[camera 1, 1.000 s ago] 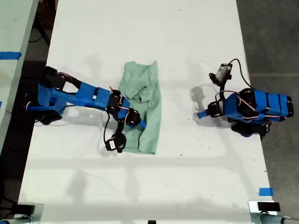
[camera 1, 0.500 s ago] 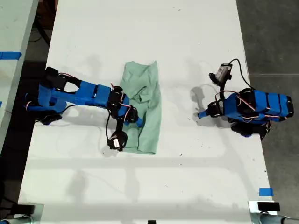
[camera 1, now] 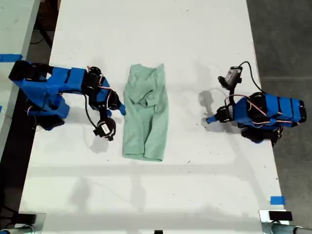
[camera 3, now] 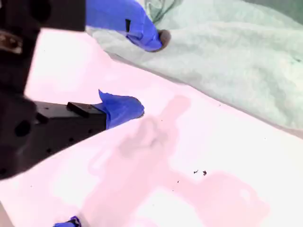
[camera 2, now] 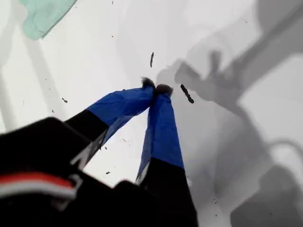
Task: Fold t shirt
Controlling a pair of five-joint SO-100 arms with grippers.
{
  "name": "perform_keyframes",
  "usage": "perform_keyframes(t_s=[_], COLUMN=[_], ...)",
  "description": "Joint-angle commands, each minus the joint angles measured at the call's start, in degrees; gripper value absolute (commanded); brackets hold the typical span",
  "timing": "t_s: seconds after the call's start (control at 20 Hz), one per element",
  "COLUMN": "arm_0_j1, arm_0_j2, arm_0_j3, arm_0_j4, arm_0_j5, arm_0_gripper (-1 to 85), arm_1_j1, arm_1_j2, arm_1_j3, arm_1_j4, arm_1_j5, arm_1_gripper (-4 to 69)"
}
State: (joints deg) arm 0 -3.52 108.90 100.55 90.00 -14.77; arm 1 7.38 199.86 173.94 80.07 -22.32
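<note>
My second gripper is spread, holding nothing, one fingertip just at the t shirt edge, at its 9 o'clock in the exterior view; its arm is bent back. I judge it is drawing away from the t shirt. My first gripper is pressed together, well apart at 3 o'clock.

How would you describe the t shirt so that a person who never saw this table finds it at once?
Look at the long white table in the exterior view, with a blue robot arm at each side. Between the arms, nearer the arm at that view's left, lies the t shirt, a pale mint-green cloth folded into a narrow rumpled strip. It is the only soft, green thing there; all else is blue, black or white.
</note>
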Motion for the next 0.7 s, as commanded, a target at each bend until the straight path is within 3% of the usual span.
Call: perform_keyframes(t_s=[0.0, 0.15, 0.4, 0.55, 0.65], arm_0_j1=[1.1, 3.4, 6.9, 8.1, 7.2], arm_0_j2=[19.3, 30.1, 63.6, 94.0, 93.9], arm_0_j3=[14.0, 28.7, 64.6, 81.0, 83.2], arm_0_j4=[-6.9, -16.9, -40.0, -35.1, -35.9], arm_0_j5=[-2.6, -4.7, -10.6, -11.5, -11.8], arm_0_gripper=[15.8, 14.5, 8.7, 5.8, 5.3], arm_1_j1=[-0.4, -0.4, -0.4, -0.4, -0.3], arm_1_j2=[0.7, 0.7, 0.7, 0.7, 0.7], arm_1_j3=[3.2, 3.2, 3.2, 3.2, 3.2], arm_1_j4=[-1.2, -1.2, -1.2, -1.2, -1.2], arm_1_j5=[-1.1, -1.0, -0.9, -0.9, -0.7], arm_1_gripper=[1.0, 1.0, 1.0, 1.1, 1.3])
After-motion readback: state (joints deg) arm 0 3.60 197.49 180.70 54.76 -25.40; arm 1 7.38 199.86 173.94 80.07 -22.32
